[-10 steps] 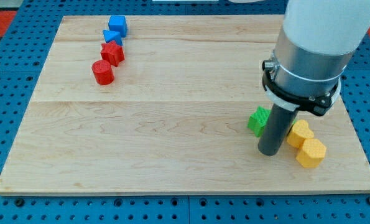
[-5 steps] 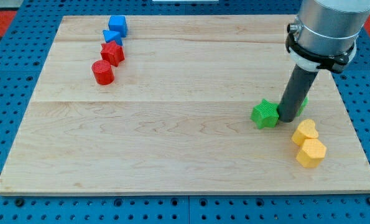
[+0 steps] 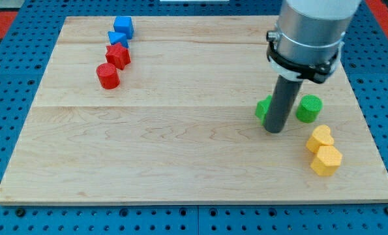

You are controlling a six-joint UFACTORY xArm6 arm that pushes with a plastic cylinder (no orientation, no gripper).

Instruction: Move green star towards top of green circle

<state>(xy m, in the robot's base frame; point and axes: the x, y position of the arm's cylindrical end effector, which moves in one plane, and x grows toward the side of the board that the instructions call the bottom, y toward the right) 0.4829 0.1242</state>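
Observation:
The green star (image 3: pixel 263 109) lies on the wooden board at the right, mostly hidden behind my rod. My tip (image 3: pixel 274 130) rests on the board just below and to the right of the star, touching or nearly touching it. The green circle (image 3: pixel 308 108) stands a little to the right of the rod, level with the star and apart from it.
A yellow heart (image 3: pixel 319 138) and a yellow hexagon (image 3: pixel 326 160) lie below the green circle near the board's right edge. At the top left are a blue cube (image 3: pixel 123 27), a blue triangle (image 3: pixel 117 38), a red star (image 3: pixel 118 55) and a red cylinder (image 3: pixel 107 76).
My tip moved up from beside the yellow blocks, then left. The green star slid left and slightly up. The green circle, hidden before, now shows to the rod's right.

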